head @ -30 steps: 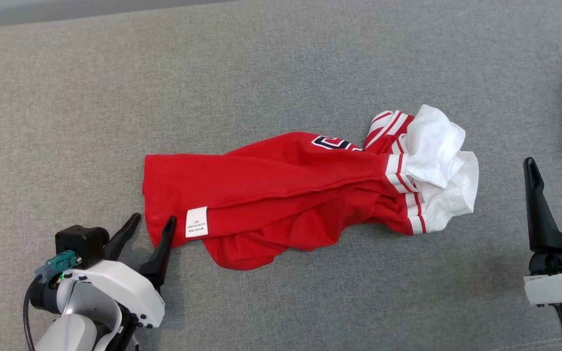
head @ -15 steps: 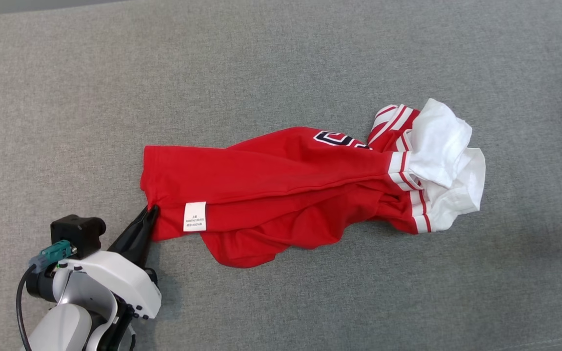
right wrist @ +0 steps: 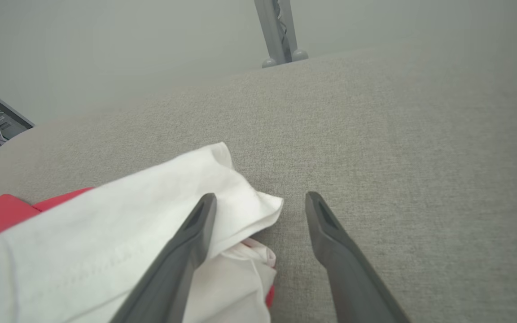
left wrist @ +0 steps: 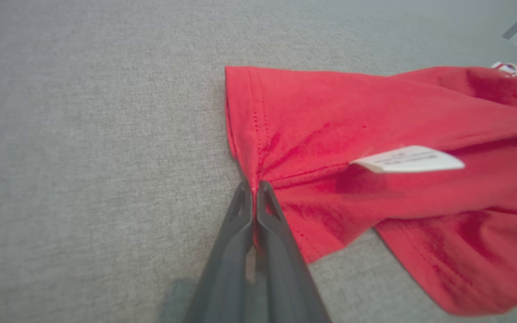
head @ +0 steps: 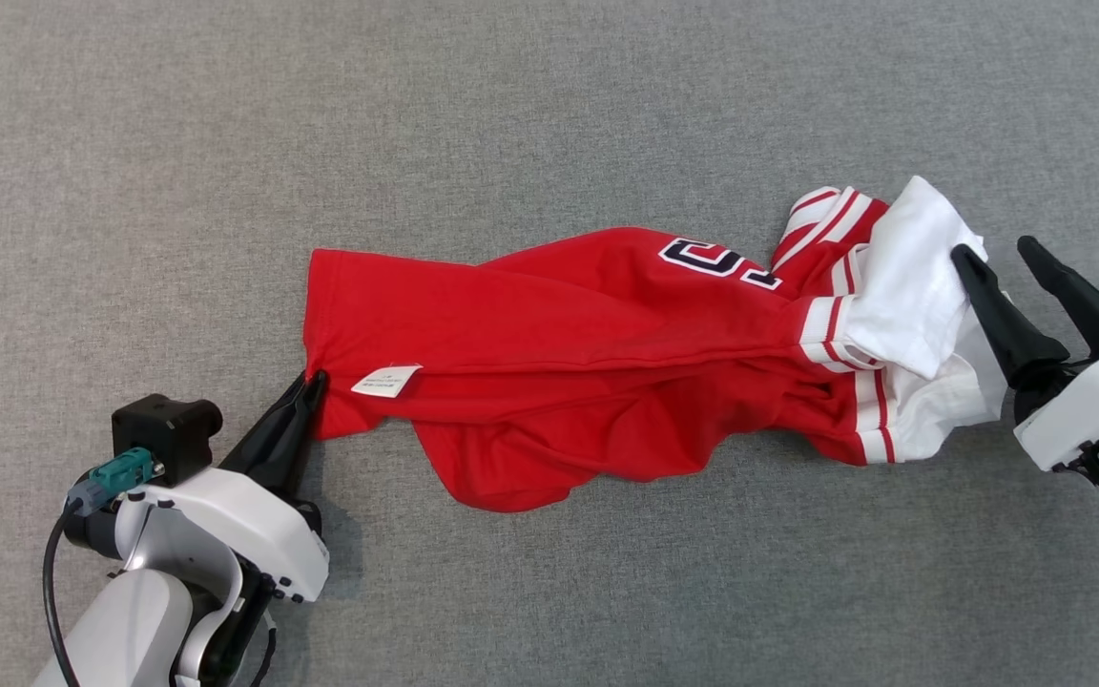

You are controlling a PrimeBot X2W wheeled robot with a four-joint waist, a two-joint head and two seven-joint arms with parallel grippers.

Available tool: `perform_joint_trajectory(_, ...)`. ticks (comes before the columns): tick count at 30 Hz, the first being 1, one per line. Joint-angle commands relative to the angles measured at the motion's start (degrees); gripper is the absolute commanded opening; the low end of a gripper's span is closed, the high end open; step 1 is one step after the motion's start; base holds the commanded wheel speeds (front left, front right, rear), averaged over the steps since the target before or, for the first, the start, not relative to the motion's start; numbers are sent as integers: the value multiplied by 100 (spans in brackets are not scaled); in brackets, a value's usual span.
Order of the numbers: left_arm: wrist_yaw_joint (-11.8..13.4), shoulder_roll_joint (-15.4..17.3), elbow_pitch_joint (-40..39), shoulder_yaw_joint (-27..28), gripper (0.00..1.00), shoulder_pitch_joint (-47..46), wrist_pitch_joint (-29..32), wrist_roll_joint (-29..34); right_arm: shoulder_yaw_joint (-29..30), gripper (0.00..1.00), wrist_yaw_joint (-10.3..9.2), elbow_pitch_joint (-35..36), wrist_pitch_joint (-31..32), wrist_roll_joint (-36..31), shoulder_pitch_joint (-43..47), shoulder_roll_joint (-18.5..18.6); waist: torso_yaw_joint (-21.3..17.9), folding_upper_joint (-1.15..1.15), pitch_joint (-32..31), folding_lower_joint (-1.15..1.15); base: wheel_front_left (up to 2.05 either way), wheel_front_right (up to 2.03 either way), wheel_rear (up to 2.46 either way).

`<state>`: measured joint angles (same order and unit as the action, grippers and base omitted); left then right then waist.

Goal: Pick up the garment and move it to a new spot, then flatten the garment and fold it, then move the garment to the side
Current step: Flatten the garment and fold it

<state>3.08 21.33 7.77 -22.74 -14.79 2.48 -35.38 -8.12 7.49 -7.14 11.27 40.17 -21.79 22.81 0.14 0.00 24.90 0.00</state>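
Red jersey (head: 588, 372) lying crumpled across the grey fabric tabletop (head: 549, 114), a claw at each end.

The jersey runs lengthwise across the middle of the tabletop, hem end toward the robot's left, white sleeves (head: 902, 277) bunched at its right. The left claw (head: 313, 380) is clenched on the hem corner, pinching red cloth between its tips, just beside the care label (head: 385, 381), which stands out from the fabric. The right claw (head: 993, 248) is released, fingers spread: one finger lies over the edge of a white sleeve, the other over bare tabletop beside it.
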Motion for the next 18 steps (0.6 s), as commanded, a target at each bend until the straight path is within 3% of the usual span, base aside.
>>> perform_joint_trajectory(1, -14, 27, 25, 10, 0, -100, -21, 11, -59, 100, 0, -50, 53, 113, -82, 78, 16, 0, 22, 0, 0, 0, 0)
perform_joint_trajectory(5, -18, 11, 53, -22, 0, -117, -48, 20, -252, 100, 0, -183, 214, 487, -216, 164, 38, 0, 55, 0, 0, 0, 0)
perform_joint_trajectory(6, -21, 6, 59, -29, 0, -129, -48, 23, -285, 70, 0, -197, 228, 586, -241, 174, 43, 0, 63, 0, 0, 0, 0)
perform_joint_trajectory(7, -23, -1, 64, -37, 0, -138, -65, 27, -335, 47, 0, -193, 222, 637, -262, 214, 47, 0, 66, 0, 0, 0, 0)
perform_joint_trajectory(8, -26, -7, 71, -40, 0, -137, -79, 27, -377, 47, 0, -175, 182, 737, -276, 232, 50, 0, 67, 0, 0, 0, 0)
perform_joint_trajectory(9, -29, -9, 75, -45, 0, -137, -84, 25, -416, 0, 0, -172, 168, 826, -288, 246, 50, 0, 70, 0, 0, 0, 0)
perform_joint_trajectory(18, -8, -15, -42, 18, 0, -258, -394, 88, -592, 0, 0, 93, -565, 903, -395, 597, 53, 0, 63, 0, 0, 0, 0)
